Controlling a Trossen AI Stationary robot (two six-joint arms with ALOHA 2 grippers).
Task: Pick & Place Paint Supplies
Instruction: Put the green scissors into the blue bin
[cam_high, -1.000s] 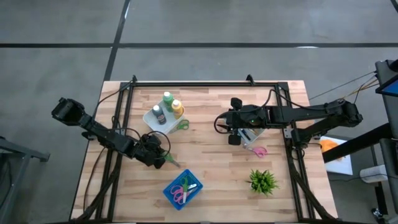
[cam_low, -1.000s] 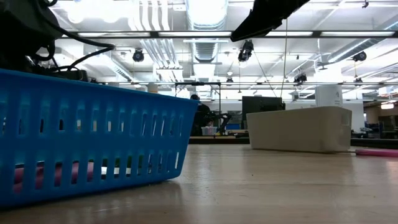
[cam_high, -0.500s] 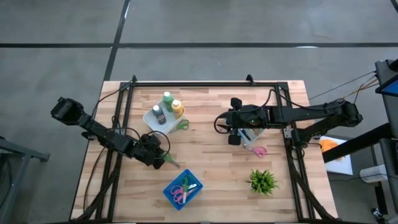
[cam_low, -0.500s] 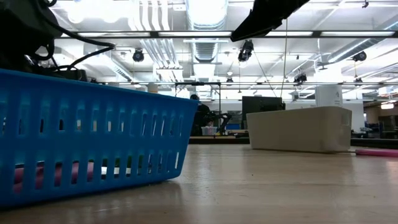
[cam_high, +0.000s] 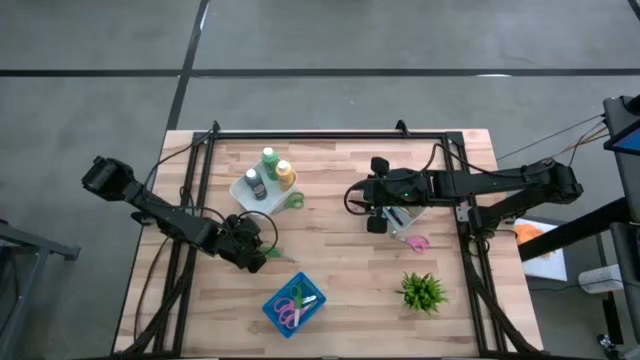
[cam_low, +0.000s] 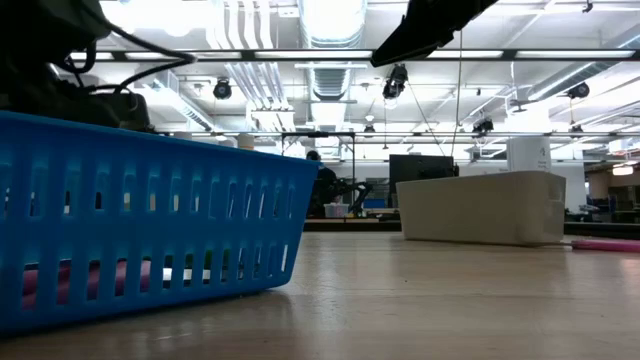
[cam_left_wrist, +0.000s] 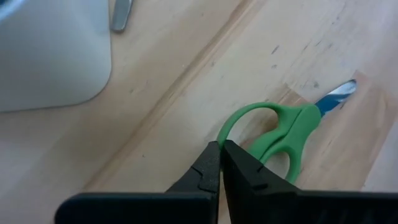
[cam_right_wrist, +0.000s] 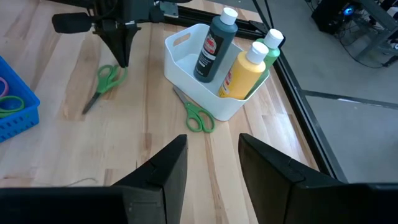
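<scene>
Here, the left gripper (cam_left_wrist: 221, 163) is seen fully closed, its tips gripping a pair of green scissors (cam_left_wrist: 280, 134). The right gripper (cam_right_wrist: 212, 163) is held partly open, holding nothing, right of centre. Three squeeze bottles (cam_right_wrist: 239, 50) stand in the white bin (cam_right_wrist: 186, 53) at the far left.

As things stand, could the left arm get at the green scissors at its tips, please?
Yes. The left tool sits right at the green scissors, its shut tips already gripping a handle loop.
</scene>
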